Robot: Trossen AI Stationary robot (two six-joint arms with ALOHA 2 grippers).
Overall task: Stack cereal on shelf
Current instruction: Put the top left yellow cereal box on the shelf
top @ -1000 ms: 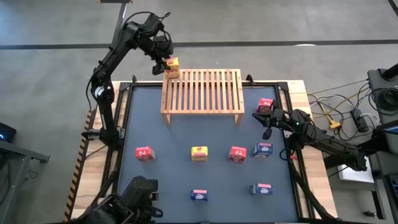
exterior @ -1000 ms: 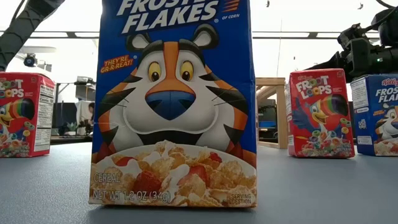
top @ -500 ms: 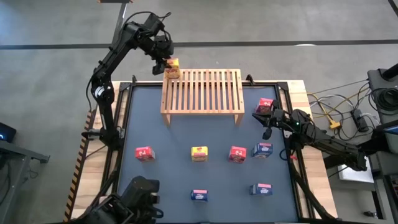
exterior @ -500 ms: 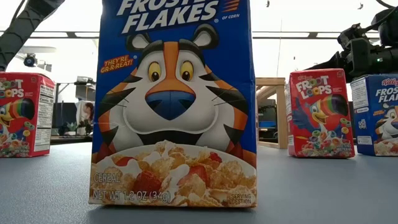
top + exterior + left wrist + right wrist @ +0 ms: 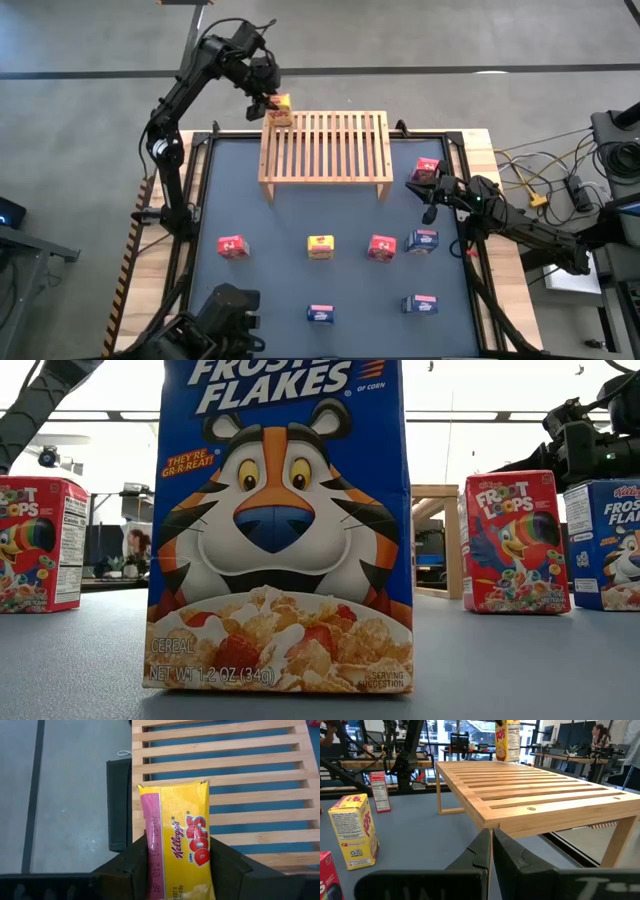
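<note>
My left gripper is shut on a yellow cereal box over the far left corner of the light wooden slatted shelf. The box shows upright in the right wrist view. My right gripper is shut and empty, low by the shelf's near right corner. A red box stands on the table just beyond it. Several more boxes stand on the mat: red, yellow, red and blue. My left gripper pinches the yellow box between its two fingers, on two opposite sides at the end nearest the wrist. The fingers point steeply down along the box. The box's free end is over the slats. I cannot tell whether it touches them.
Two blue boxes stand near the front edge. The first fills the low view, with red boxes on either side of it. The mat has a dark raised frame. People and desks show in the room behind.
</note>
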